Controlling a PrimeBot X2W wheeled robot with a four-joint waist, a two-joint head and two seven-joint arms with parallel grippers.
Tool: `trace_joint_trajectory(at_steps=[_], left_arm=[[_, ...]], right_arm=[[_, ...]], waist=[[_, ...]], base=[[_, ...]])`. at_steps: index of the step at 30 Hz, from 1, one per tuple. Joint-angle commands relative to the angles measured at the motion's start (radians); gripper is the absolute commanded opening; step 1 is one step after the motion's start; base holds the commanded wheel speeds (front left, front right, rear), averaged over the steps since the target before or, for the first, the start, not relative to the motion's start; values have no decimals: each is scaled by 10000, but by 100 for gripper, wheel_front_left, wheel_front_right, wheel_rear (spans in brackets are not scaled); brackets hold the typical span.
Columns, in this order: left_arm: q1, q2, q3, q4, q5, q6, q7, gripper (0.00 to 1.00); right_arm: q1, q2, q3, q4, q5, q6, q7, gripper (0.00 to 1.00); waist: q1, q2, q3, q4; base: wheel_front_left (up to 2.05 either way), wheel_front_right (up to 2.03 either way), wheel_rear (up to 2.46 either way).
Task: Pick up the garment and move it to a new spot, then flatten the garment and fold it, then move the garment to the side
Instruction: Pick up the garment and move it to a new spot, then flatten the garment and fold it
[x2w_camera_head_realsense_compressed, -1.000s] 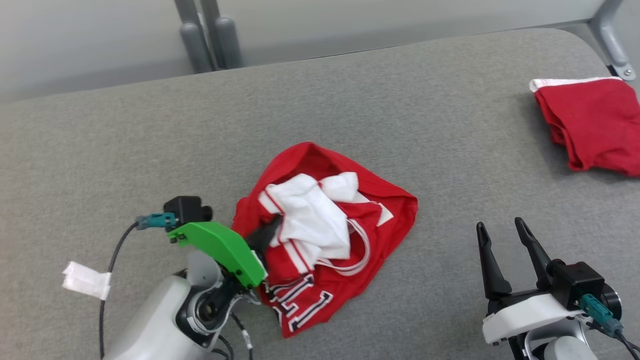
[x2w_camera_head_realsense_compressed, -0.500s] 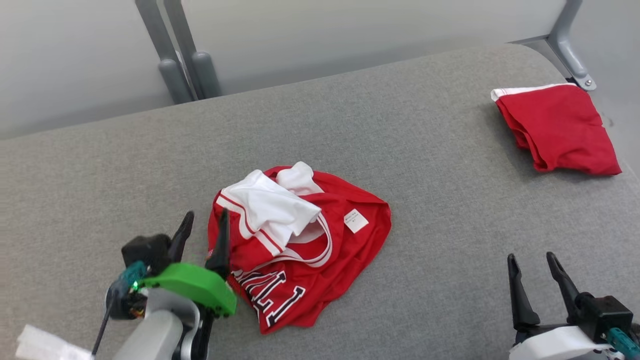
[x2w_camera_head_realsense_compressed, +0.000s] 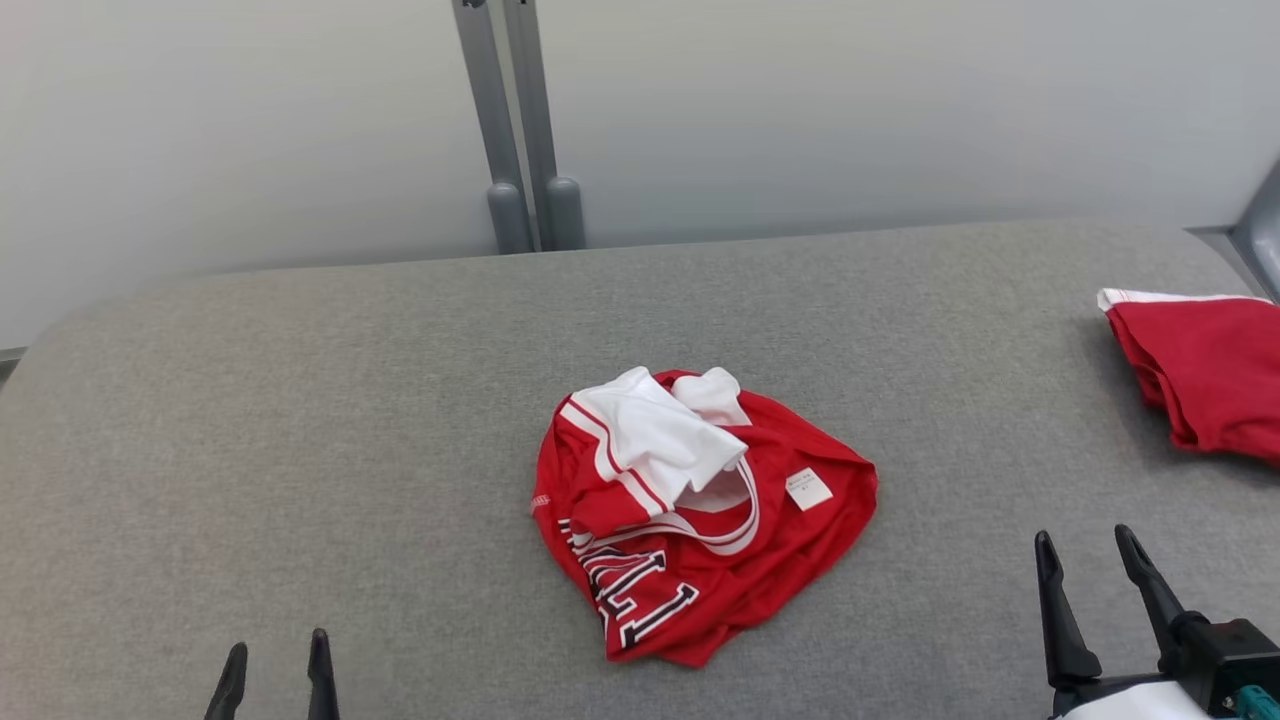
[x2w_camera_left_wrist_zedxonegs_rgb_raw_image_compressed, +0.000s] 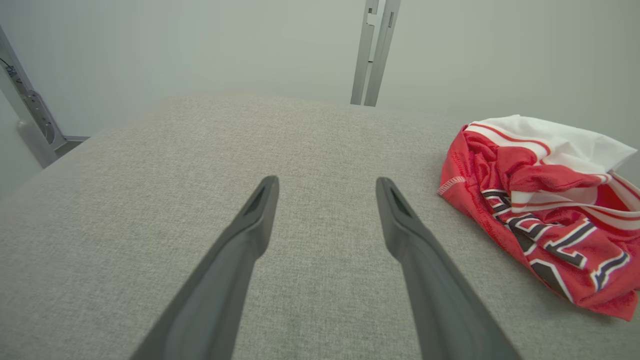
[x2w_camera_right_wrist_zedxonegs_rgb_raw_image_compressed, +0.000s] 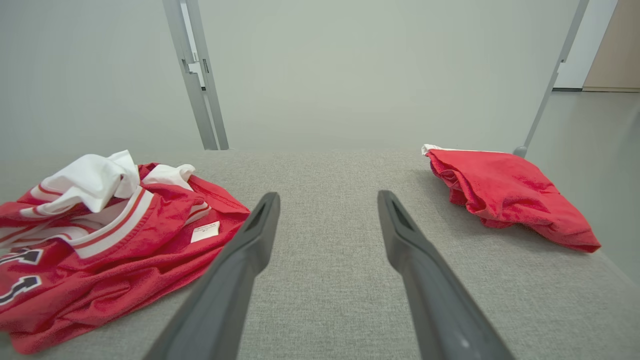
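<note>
Down at the near edge, the left gripper (x2w_camera_head_realsense_compressed: 278, 645) is seen spread wide with nothing held, and the right gripper (x2w_camera_head_realsense_compressed: 1085, 537) likewise gapes empty. Between them, farther back on the grey fabric tabletop (x2w_camera_head_realsense_compressed: 300, 420), the crumpled red-and-white jersey (x2w_camera_head_realsense_compressed: 700, 530) is laid, touched by neither. A folded red garment (x2w_camera_head_realsense_compressed: 1205, 375) is set far right, two grey posts (x2w_camera_head_realsense_compressed: 507, 215) behind

A grey fabric-covered worktop (x2w_camera_head_realsense_compressed: 300, 420) carries two things: a crumpled red garment (x2w_camera_head_realsense_compressed: 690, 520) with white trim and lettering near its middle, and a folded red cloth (x2w_camera_head_realsense_compressed: 1210, 380) well apart at its right edge.
</note>
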Motion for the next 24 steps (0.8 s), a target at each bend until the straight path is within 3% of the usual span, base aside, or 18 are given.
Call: trace_joint_trajectory(at_steps=[1, 6, 11, 24], left_arm=[[258, -149, 288, 6, 186, -272, -24, 100], [603, -685, 1215, 23, 650, -1153, -23, 100], [560, -1156, 1795, 85, 1191, -1706, -24, 100], [193, -1645, 2349, 154, 1810, -2231, -24, 100]], right_arm=[[214, 34, 0, 54, -12, -4, -30, 100], [291, 140, 50, 175, -32, -4, -30, 100], [273, 201, 94, 246, -37, -4, -28, 100], [135, 195, 177, 235, -96, -4, -28, 100]], waist=[[1, -1, -480, 579], [1, -1, -586, 751], [1, -1, -554, 790], [1, -1, -427, 519]], base=[[0, 0, 0], [0, 0, 0], [0, 0, 0], [0, 0, 0]])
